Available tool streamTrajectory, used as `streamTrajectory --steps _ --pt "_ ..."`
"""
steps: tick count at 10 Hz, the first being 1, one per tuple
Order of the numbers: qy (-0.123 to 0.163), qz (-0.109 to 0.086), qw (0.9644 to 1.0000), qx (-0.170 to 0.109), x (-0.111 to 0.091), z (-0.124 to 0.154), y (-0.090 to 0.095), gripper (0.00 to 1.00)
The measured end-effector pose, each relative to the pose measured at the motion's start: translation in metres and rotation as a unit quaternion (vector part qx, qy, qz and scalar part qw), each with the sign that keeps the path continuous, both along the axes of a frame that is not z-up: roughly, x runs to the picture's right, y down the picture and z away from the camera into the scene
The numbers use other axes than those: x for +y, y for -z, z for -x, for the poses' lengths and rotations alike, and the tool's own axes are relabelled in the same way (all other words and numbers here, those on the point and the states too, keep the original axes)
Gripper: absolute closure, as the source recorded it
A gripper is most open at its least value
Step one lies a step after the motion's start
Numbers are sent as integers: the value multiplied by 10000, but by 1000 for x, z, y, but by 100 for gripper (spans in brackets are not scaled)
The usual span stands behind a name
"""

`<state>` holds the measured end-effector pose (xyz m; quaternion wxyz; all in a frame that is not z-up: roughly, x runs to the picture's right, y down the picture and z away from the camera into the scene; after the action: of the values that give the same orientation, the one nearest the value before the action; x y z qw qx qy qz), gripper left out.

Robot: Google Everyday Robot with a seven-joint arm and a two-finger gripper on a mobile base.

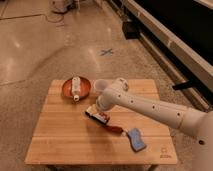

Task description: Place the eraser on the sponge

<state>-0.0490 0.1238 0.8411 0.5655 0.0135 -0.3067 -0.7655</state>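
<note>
Up-left of the small blue round-cornered sponge — oblong white-topped, red-edged eraser: likely light, stiff; best taken across long sides. Arm's gripper at it — hold cannot be told.

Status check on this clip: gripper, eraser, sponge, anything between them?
Gripper down at eraser. Eraser not yet on sponge, which sits front right. Dark-red flat item lies between them.
</note>
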Motion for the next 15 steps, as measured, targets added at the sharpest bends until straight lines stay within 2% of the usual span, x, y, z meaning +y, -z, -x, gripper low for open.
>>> streamTrajectory --steps 2,5,7,12,13,15 --pt "189 -3 9998 -49 6 6 -11 35" --pt "386 -67 9992 46 4 0 -23 35" --pt "499 -74 9987 98 5 -1 -27 35" --pt "840 -18 9960 290 22 0 -37 35" --pt "907 -40 9952 374 23 -1 -39 38" --pt "1036 -99 9930 549 23 1 -43 57"
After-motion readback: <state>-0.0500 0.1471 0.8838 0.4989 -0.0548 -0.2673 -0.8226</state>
